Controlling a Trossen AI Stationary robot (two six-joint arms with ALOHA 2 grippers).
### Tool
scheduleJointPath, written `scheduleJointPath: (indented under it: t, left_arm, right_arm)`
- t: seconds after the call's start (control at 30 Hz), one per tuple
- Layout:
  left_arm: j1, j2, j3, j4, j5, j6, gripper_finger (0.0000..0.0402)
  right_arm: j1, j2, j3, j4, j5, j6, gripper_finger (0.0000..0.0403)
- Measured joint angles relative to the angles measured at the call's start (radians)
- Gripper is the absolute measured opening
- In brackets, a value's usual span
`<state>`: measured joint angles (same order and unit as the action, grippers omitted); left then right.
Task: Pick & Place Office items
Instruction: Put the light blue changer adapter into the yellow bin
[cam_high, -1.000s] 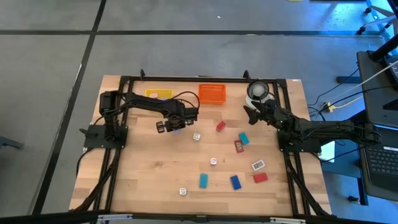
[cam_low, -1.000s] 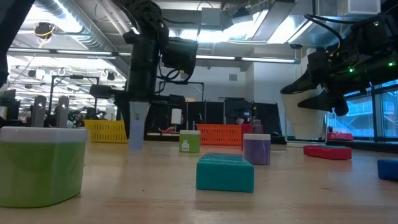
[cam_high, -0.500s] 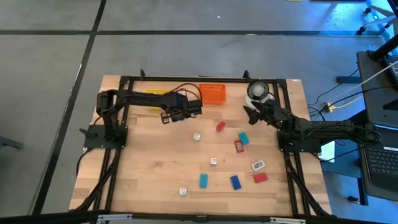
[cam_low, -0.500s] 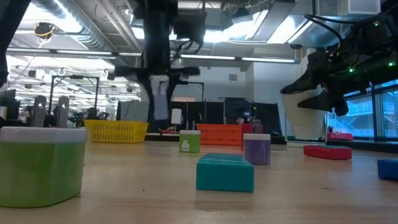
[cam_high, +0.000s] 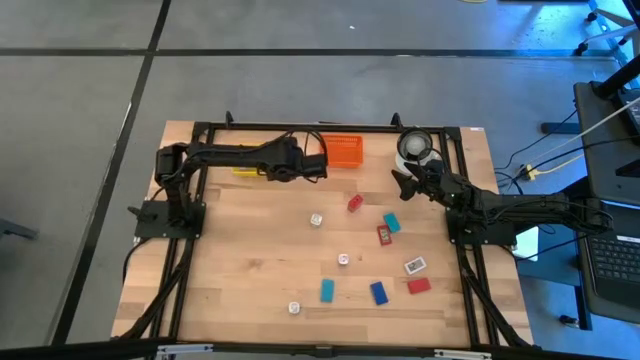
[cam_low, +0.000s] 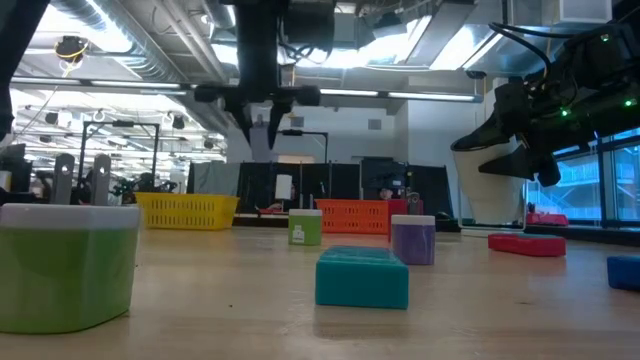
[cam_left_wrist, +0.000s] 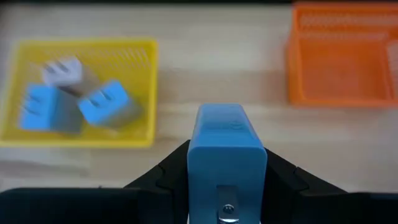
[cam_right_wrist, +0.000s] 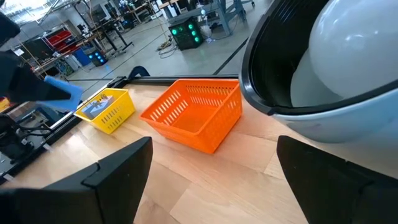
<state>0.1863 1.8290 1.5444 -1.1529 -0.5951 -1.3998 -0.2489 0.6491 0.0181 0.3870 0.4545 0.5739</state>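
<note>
A blue block (cam_left_wrist: 227, 134) sits between the fingers of my left gripper (cam_left_wrist: 227, 165), which hangs above the table's far side (cam_high: 312, 170) between the yellow tray (cam_left_wrist: 81, 93) and the orange tray (cam_left_wrist: 342, 56). The yellow tray holds two blue pieces and a white one. More office items lie loose on the wood: a red one (cam_high: 354, 203), a teal one (cam_high: 392, 222), white cubes (cam_high: 316, 218) and blue blocks (cam_high: 327, 290). My right gripper (cam_high: 408, 180) waits open at the far right, beside the white round container (cam_right_wrist: 336, 56). My left gripper pinches the blue block by its two opposite sides (cam_left_wrist: 198, 163) between its two fingers (cam_left_wrist: 168, 174). The fingers slant down from above toward the table's far edge. The block reaches out past the fingertips. It is lifted clear of the table.
The black frame rails (cam_high: 300, 127) run along the table's far edge and sides. Loose pieces are scattered over the middle and near right (cam_high: 418, 285). In the low view a green-and-white block (cam_low: 65, 265) and a teal block (cam_low: 362, 277) stand close to the camera.
My left gripper has risen from the table top and gone toward the far edge, to above the gap between the two trays. Its wrist has rolled as it went. The blue block has come up with it, lifted clear of the wood.
</note>
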Motion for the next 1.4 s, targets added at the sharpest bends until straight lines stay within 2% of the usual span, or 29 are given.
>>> scheduleJointPath:
  t: [0.13, 0.27, 0.37, 0.57, 0.73, 1.07, 1.4]
  left_arm:
    - [0.031, 0.0, 0.0, -0.039, -0.07, 0.0, 0.0123]
    - [0.097, 0.0, 0.0, -0.096, -0.053, 0.017, 0.0127]
    - [0.162, 0.0, -0.017, -0.095, -0.003, 0.108, 0.0127]
    - [0.321, 0.0, -0.095, 0.026, 0.202, 0.327, 0.0125]
    - [0.401, 0.0, -0.145, 0.086, 0.302, 0.409, 0.0129]
    - [0.438, 0.0, -0.189, 0.166, 0.334, 0.473, 0.0131]
    - [0.438, 0.0, -0.213, 0.148, 0.388, 0.47, 0.0139]
  right_arm:
    - [0.0, 0.0, 0.0, 0.0, 0.002, 0.0, 0.0347]
    - [0.0, 0.0, 0.0, 0.0, 0.002, 0.0, 0.0347]
    - [0.0, 0.0, 0.0, 0.0, 0.002, 0.0, 0.0347]
    - [0.0, 0.0, 0.0, 0.0, 0.002, 0.0, 0.0347]
    - [0.0, 0.0, 0.0, 0.0, 0.002, 0.0, 0.0347]
    - [0.0, 0.0, 0.0, 0.0, 0.001, 0.0, 0.0347]
    - [0.0, 0.0, 0.0, 0.0, 0.001, 0.0, 0.0347]
